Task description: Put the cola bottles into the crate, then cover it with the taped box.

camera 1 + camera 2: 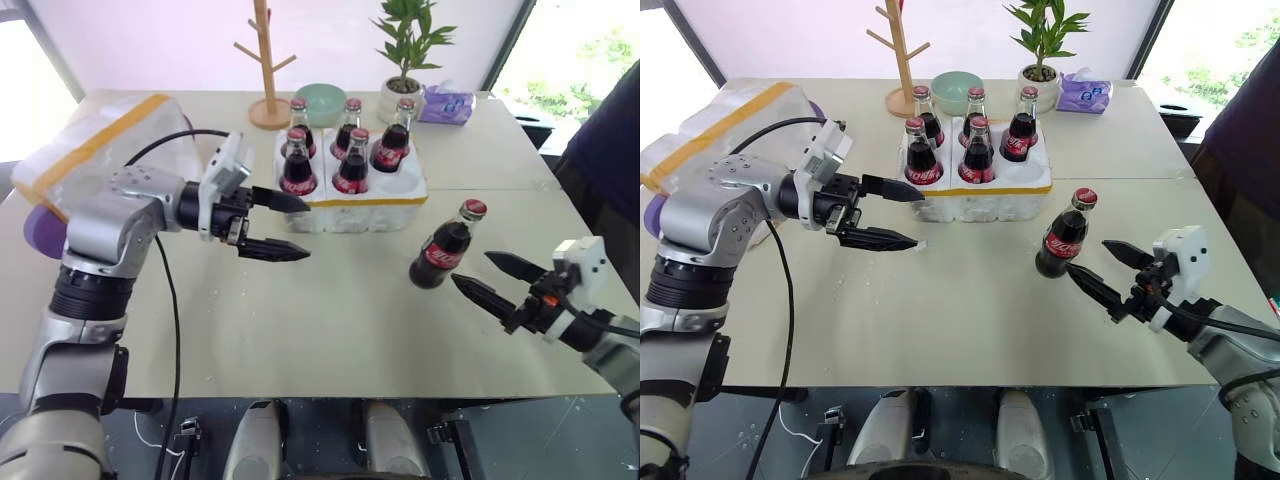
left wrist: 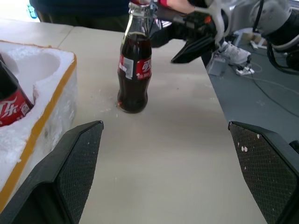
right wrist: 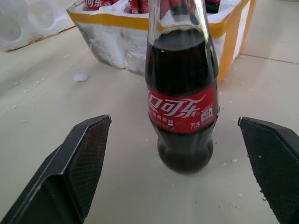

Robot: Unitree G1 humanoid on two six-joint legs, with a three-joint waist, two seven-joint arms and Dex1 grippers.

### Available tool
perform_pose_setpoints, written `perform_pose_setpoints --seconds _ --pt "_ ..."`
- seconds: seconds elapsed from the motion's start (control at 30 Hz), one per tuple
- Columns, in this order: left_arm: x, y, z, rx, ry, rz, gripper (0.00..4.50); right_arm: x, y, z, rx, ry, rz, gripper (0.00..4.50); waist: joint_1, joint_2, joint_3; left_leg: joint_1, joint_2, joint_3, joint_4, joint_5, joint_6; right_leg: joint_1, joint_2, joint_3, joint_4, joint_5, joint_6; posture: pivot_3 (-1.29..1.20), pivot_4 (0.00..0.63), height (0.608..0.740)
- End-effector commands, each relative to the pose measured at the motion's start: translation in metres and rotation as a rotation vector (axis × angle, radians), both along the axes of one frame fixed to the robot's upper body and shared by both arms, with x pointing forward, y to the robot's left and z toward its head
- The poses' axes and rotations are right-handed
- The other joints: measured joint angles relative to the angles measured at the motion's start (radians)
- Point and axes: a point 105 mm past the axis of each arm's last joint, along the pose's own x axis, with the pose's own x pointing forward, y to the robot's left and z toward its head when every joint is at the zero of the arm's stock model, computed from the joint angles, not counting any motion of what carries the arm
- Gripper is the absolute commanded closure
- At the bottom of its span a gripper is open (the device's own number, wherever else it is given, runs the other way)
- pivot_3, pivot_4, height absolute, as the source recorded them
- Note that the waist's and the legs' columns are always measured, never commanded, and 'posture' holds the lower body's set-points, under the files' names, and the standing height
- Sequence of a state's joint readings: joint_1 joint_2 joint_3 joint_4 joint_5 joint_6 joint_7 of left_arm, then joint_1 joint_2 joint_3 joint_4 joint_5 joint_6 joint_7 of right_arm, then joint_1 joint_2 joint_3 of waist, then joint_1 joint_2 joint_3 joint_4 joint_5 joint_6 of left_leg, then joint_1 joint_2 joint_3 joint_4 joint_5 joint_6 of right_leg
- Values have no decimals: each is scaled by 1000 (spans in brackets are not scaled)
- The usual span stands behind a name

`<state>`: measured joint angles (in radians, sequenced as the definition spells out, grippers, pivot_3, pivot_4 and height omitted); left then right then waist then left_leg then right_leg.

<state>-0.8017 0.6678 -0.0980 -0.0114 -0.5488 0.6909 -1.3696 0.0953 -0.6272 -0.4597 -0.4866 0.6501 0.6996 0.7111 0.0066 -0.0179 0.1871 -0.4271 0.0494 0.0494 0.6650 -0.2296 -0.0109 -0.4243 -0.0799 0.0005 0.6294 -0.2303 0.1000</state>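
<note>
Right gripper (image 1: 487, 276), black fingers spread wide and empty, faces the last dark glass cola bottle (image 1: 443, 246) standing upright on the beige table (image 1: 330, 320), near the white foam crate (image 1: 355, 195). Best clamp the waist squarely. Left gripper (image 1: 292, 228) also open, empty.

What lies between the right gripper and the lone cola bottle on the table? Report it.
Nothing: bare tabletop only. In the right wrist view the bottle stands upright ahead of the open right gripper, untouched.
</note>
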Motion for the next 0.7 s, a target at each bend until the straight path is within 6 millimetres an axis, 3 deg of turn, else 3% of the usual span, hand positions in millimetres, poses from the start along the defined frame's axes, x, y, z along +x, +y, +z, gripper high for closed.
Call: perform_pose_setpoints --seconds 0.03,0.33,0.4,0.47,0.5,0.7 --pt "-2 -1 13 -12 -59 4 11 9 4 8 5 -58 17 0 0 0 0 0 0 0 0 0 0 0 0 0 0 0 0 0 150 740" --pt "-1 -2 14 -21 -70 24 11 41 15 2 60 -57 22 0 -1 0 0 0 0 0 0 0 0 0 0 0 0 0 0 0 150 740" --pt "0 -1 14 -21 -76 32 0 42 18 1 65 -55 45 569 1 0 0 0 0 0 0 0 0 0 0 0 0 0 0 0 150 740" --pt "1 0 15 -25 -81 43 0 40 20 3 55 -64 63 1412 4 0 0 0 0 0 0 0 0 0 0 0 0 0 0 0 150 740" --pt "1 0 15 -26 -82 49 0 39 20 8 56 -77 69 1718 4 0 0 0 0 0 0 0 0 0 0 0 0 0 0 0 150 740" --pt "3 5 16 -30 -82 81 0 24 34 81 106 -212 262 1716 0 3 3 0 0 0 0 0 0 -1 0 0 0 0 0 0 150 740"
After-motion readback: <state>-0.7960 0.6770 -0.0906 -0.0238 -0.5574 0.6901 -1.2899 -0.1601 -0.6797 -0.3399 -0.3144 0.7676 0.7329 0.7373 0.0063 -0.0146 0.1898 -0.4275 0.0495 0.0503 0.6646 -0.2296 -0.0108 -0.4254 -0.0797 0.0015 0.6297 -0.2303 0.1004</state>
